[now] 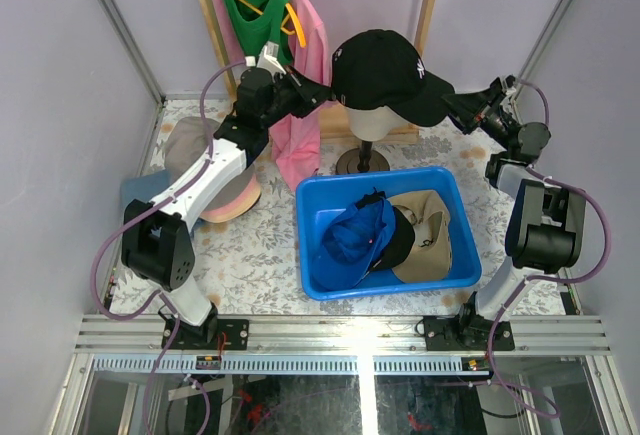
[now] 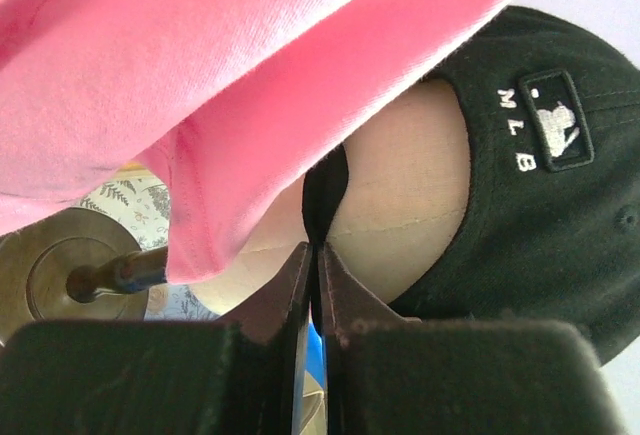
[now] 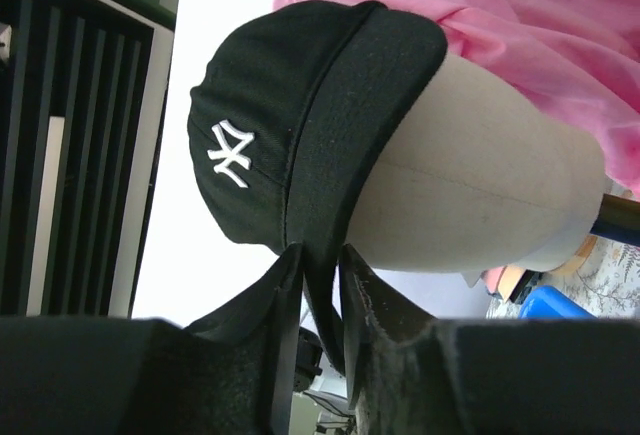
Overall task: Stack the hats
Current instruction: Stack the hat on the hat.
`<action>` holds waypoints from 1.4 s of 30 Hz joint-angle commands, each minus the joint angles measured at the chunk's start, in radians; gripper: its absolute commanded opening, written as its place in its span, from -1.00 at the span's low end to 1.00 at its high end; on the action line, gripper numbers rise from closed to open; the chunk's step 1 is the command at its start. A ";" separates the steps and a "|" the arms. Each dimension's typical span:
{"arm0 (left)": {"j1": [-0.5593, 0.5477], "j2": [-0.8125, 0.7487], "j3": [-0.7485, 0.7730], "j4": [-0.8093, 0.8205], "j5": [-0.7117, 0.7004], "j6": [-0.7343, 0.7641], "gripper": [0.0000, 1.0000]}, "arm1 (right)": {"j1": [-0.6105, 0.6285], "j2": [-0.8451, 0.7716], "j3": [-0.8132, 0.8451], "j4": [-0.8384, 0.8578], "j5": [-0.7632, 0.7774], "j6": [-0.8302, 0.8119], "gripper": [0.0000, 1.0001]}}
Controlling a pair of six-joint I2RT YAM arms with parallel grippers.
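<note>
1. The black baseball cap [image 1: 385,70] has a white embroidered logo on its front and a small white "MLB" patch at the back. It sits on the cream mannequin head [image 3: 480,175]. Its rear edge is pinched between the closed fingers of the left gripper [image 2: 315,253], and its brim runs between the slightly parted fingers of the right gripper [image 3: 318,255].
2. A crumpled blue cap [image 1: 352,237] lies in the blue bin [image 1: 390,283], in front of the mannequin head, against what looks like a black hat [image 1: 398,243].
3. A khaki cap [image 1: 428,240] lies beside them.
4. A pink bucket hat [image 1: 238,200] and a grey-taupe hat [image 1: 185,145] lie to the left of the left gripper, beside its arm.
</note>
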 commanded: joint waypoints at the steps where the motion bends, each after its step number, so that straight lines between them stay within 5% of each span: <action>1: -0.003 0.029 0.023 0.006 0.011 -0.007 -0.89 | -0.028 0.007 0.024 -0.046 -0.022 -0.055 -0.39; 15: 0.044 0.002 0.016 0.028 0.013 -0.031 -0.56 | -0.029 -0.050 -0.003 -0.080 -0.015 -0.080 -0.21; 26: 0.063 0.035 0.060 0.040 0.042 -0.059 -0.55 | -0.019 -0.098 0.003 -0.122 -0.026 -0.104 -0.70; 35: 0.063 0.043 0.070 0.049 0.048 -0.065 -0.56 | -0.006 -0.188 -0.050 -0.245 -0.034 -0.196 -0.83; 42: 0.065 0.025 0.060 0.045 0.043 -0.062 -0.54 | -0.003 -0.204 -0.089 -0.269 -0.026 -0.221 -0.72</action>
